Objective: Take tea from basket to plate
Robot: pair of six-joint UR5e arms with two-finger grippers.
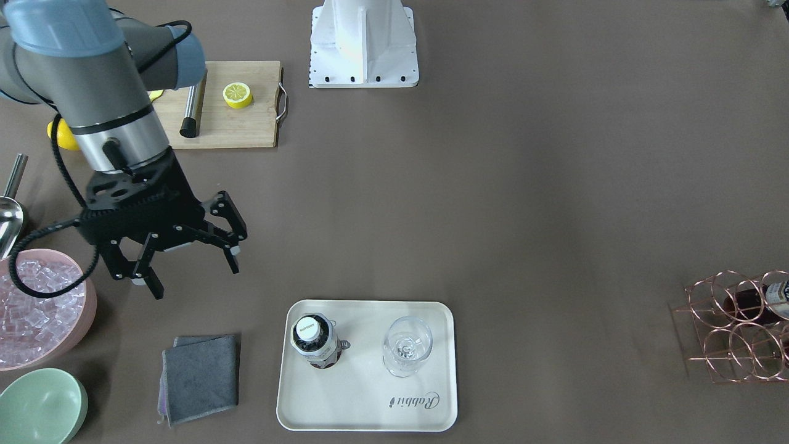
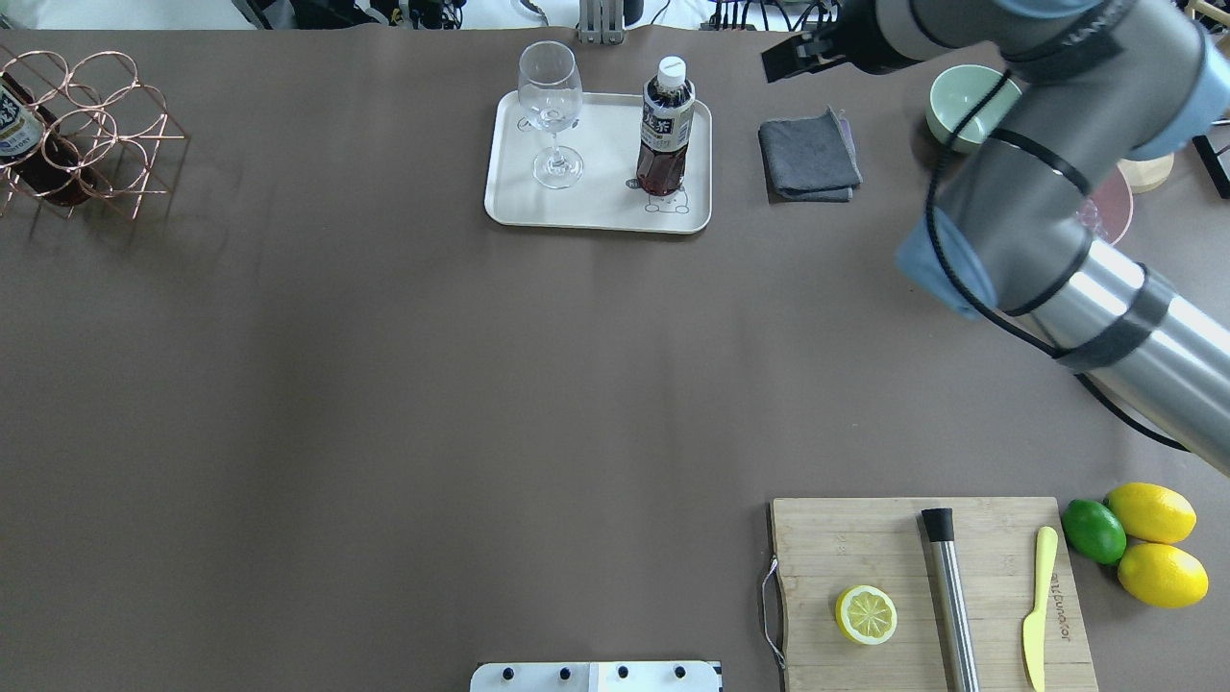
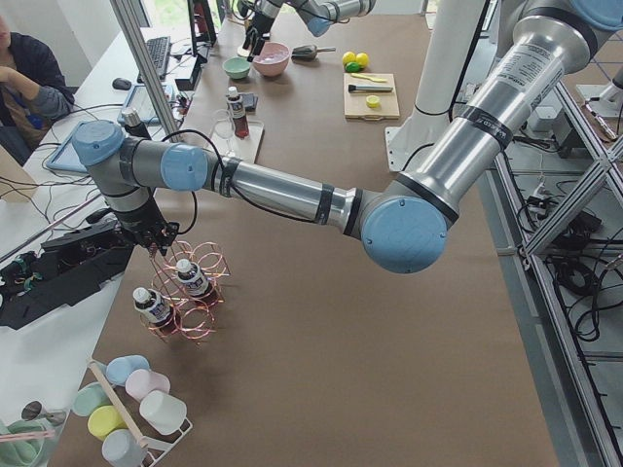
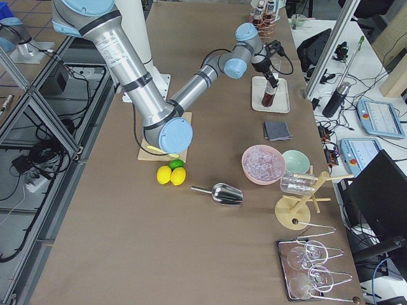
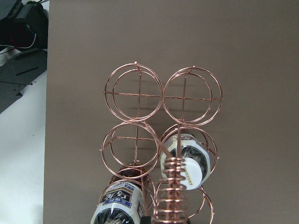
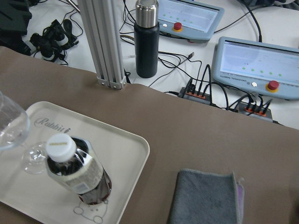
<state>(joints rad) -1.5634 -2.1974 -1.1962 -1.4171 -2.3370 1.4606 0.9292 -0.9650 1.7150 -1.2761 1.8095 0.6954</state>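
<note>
Standing upright on the plate, the tea has a glass just beside it. A grey cloth lies on the worktop next to the plate, and an ice bowl sits beyond the cloth. The right fingers hang spread wide and empty above the worktop, near the cloth and apart from the tea. The left fingers hover over the basket, which has two bottles in its cells; those fingers are mostly closed.
</note>
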